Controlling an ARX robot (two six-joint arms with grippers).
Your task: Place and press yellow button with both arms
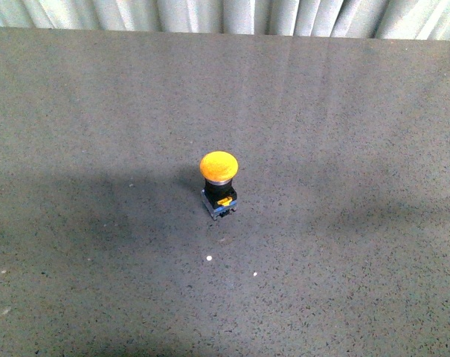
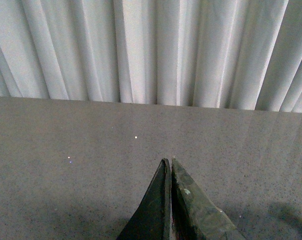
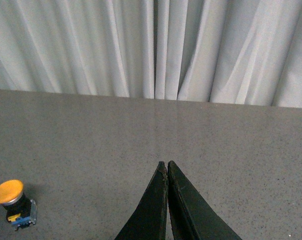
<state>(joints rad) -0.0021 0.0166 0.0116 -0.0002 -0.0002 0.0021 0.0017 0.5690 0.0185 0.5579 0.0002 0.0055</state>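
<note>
A grey speckled table (image 1: 98, 111) is carrying the scene, its far edge running along a white pleated curtain (image 1: 225, 15). The yellow button (image 1: 219, 183) is standing upright directly on it, orange-yellow cap up. In the right wrist view the yellow button (image 3: 11, 202) is sitting well off to one side of the right gripper (image 3: 167, 165), apart from its closed tips. Ahead of the left gripper (image 2: 168, 162), tips pressed together, a few tiny white specks (image 2: 136, 137) are lying on the tabletop.

Big flat grey speckled stone table (image 1: 344, 111), a few tiny white specks (image 1: 209, 258) on it, soft dark shadows, long white folded curtain (image 3: 155, 45) hanging behind
</note>
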